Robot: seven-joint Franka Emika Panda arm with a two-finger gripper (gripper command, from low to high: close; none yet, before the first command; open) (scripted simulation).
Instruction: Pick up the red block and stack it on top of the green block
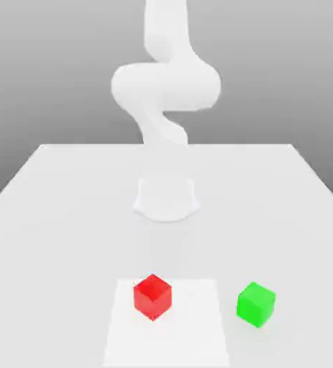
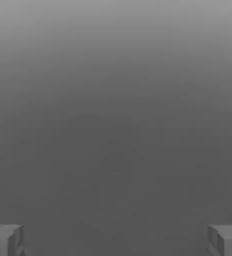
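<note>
In the exterior view, the white arm (image 1: 165,86) rises from its base (image 1: 166,201), which stands on a broad pale table (image 1: 61,244) in front of a grey background. The arm's upper part runs up to the top edge of the view. Nearer the camera than the base, a lighter white rectangle (image 1: 172,345) lies on the table. The red block (image 1: 152,297) sits within that rectangle, toward the exterior view's left side of it and close to its far edge, turned so that a corner faces the camera. The green block (image 1: 256,305) rests on the table just outside the rectangle, on the exterior view's right, and it too is turned at an angle. The two blocks are apart, side by side, with part of the rectangle between them; neither is stacked on the other. In the hand view, the gripper (image 2: 116,241) has its two fingers (image 2: 5,241) spread wide, one at each side of the picture, with no block between them. Behind them is a plain grey expanse that lightens toward one edge.
</note>
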